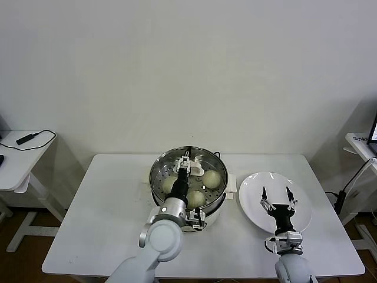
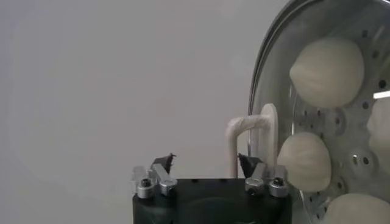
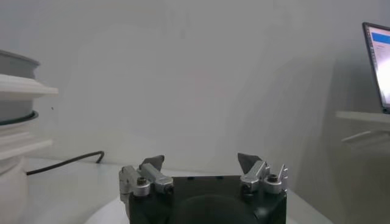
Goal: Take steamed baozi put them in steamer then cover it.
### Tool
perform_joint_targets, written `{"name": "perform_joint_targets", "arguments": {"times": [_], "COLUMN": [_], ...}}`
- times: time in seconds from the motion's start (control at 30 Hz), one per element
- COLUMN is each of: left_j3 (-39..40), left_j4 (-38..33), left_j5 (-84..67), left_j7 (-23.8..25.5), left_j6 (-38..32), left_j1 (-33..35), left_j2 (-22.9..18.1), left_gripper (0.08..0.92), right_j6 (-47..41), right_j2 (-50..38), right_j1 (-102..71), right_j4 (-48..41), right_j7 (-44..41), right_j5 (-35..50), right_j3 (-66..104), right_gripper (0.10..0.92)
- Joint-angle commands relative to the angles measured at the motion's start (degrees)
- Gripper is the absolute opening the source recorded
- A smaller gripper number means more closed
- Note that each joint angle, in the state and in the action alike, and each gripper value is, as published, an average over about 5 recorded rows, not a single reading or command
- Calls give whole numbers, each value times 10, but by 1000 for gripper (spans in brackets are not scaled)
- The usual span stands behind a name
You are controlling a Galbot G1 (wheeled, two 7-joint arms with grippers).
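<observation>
Seen from the head camera, nearest the robot, the right gripper (image 1: 275, 191) hovers with its fingers spread apart over a white plate (image 1: 253, 203) at about four o'clock on the white table (image 1: 106, 212). It holds nothing. At the table's centre the left gripper (image 1: 187, 159) reaches over the steamer (image 1: 162, 162), fingers apart, just above the white handle of the glass cover (image 1: 200, 154), which sits on the pot. Three baozi (image 1: 212, 178) show through the glass, at roughly three, six and nine o'clock in the pot.

The left wrist camera adds what the head view hides: the cover's handle (image 2: 244, 140) stands beside one open fingertip (image 2: 248, 163), not pinched. The right wrist camera shows open fingers and, farther off, a laptop (image 3: 378, 64).
</observation>
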Motion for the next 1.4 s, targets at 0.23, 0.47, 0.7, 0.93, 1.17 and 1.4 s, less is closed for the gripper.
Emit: {"name": "perform_joint_targets", "arguments": {"times": [0.23, 0.47, 0.7, 0.93, 1.17, 1.4], "left_j3": [-37, -129, -330, -443, -447, -440], "left_j4": [-152, -199, -65, 69, 130, 112], "left_j5": [-63, -194, -608, -901, -980, -954], "left_j7": [15, 3, -203, -172, -67, -39], "left_j6": [-3, -15, -146, -326, -409, -433], "left_j1": [77, 116, 121, 150, 170, 191], "left_j2": [63, 116, 100, 91, 65, 45], "left_gripper": [823, 823, 823, 823, 823, 823], "right_j6": [-1, 2, -5, 0, 4, 9], "right_j2": [-2, -10, -27, -31, -26, -28], "right_j1": [4, 5, -20, -46, -60, -76], "right_j4": [3, 5, 38, 55, 58, 67], "right_j7": [1, -4, -38, -66, -95, -106], "right_j5": [1, 20, 115, 148, 157, 161], "right_j3": [-3, 1, -3, 2, 4, 12], "right_gripper": [823, 823, 823, 823, 823, 823]}}
